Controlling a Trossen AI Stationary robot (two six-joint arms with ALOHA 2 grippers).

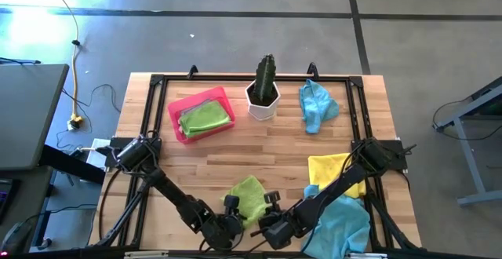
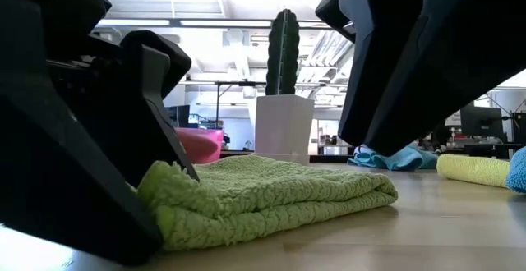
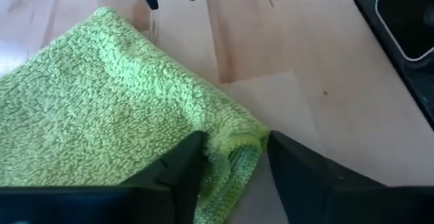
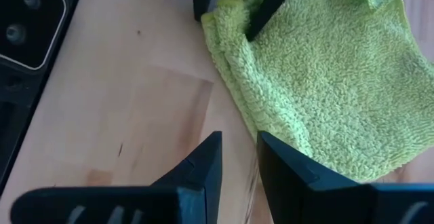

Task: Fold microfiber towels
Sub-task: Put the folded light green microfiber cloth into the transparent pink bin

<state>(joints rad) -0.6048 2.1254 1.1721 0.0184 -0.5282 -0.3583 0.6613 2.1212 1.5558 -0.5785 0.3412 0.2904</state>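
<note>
High view: both arms reach to the near edge of the wooden surface (image 1: 259, 145), meeting at a lime green towel (image 1: 247, 196) lying near-centre; left hand (image 1: 229, 212) at its near-left corner, right hand (image 1: 271, 212) just beside its near-right edge. A pink tray (image 1: 174, 116) at far left holds another green towel (image 1: 205, 116), likely the drop-off for finished ones. A potted cactus (image 1: 264, 86) stands far centre, a light blue towel (image 1: 317, 106) far right, a yellow towel (image 1: 336, 169) and a second blue towel (image 1: 345, 224) near right, apparently waiting their turn. Low view: the green towel (image 2: 271, 197) lies doubled over on itself, layers stacked, fold rounded at right; dark arm bodies flank it. Left wrist view: the left hand (image 3: 234, 159) straddles the towel's corner (image 3: 237, 146), fingers (image 3: 176, 166) parted around the stacked edge, the cloth between them but not visibly pinched; I judge it set for a grip or just letting go, cannot tell which. Right wrist view: the right hand (image 4: 237, 159) hovers over bare wood beside the towel's edge, fingers (image 4: 203, 163) narrowly apart, grasping nothing; probably parked clear so the left can work the corner.
</note>
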